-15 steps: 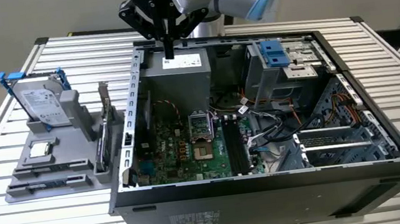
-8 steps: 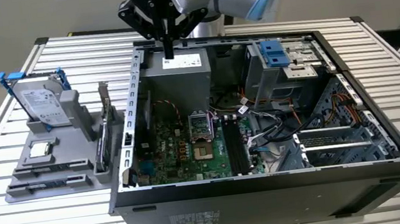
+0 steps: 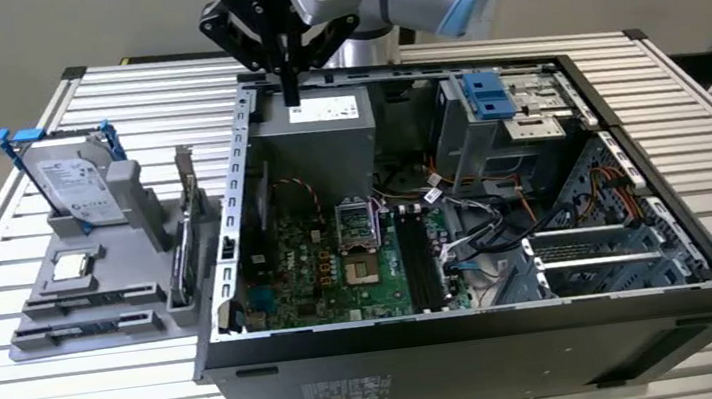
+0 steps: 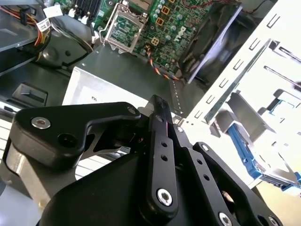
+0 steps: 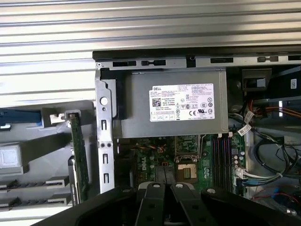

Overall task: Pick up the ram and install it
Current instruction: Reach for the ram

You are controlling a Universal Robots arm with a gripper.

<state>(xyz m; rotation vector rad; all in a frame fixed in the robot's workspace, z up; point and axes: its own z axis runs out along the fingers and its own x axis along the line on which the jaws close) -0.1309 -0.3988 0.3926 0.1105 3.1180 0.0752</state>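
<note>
The pincer (image 3: 293, 94) hangs tips-down from the arm over the far corner of the open computer case (image 3: 477, 318), on the exterior view's left. Its fingers are drawn together with nothing visible between them; in the second wrist view they (image 4: 158, 106) read as one dark blade. Directly beneath lies the grey power supply (image 3: 316, 139) with its white label, seen in the first wrist view (image 5: 174, 103) as well.

Nearer than that box sits the green motherboard (image 3: 323, 264), carrying the open processor socket (image 3: 355, 222) and, to the exterior view's right of it, the black memory slots (image 3: 417, 258). Loose cables (image 3: 494, 229) trail just beside those slots. A drive cage with a blue latch (image 3: 489, 94) fills the far right corner.

The perforated metal side wall (image 3: 239, 172) of the case stands between the pincer and a grey holder (image 3: 129, 210) on the slatted surface (image 3: 29, 398). The ram (image 3: 89, 329) lies as a dark narrow strip in the holder's nearest slot, well apart from the pincer. Farther back the holder carries a small square chip (image 3: 74, 264) and a hard drive (image 3: 75, 181) with blue rails. An upright card (image 3: 182, 265) with a metal bracket stands along the holder's edge closest to the case.
</note>
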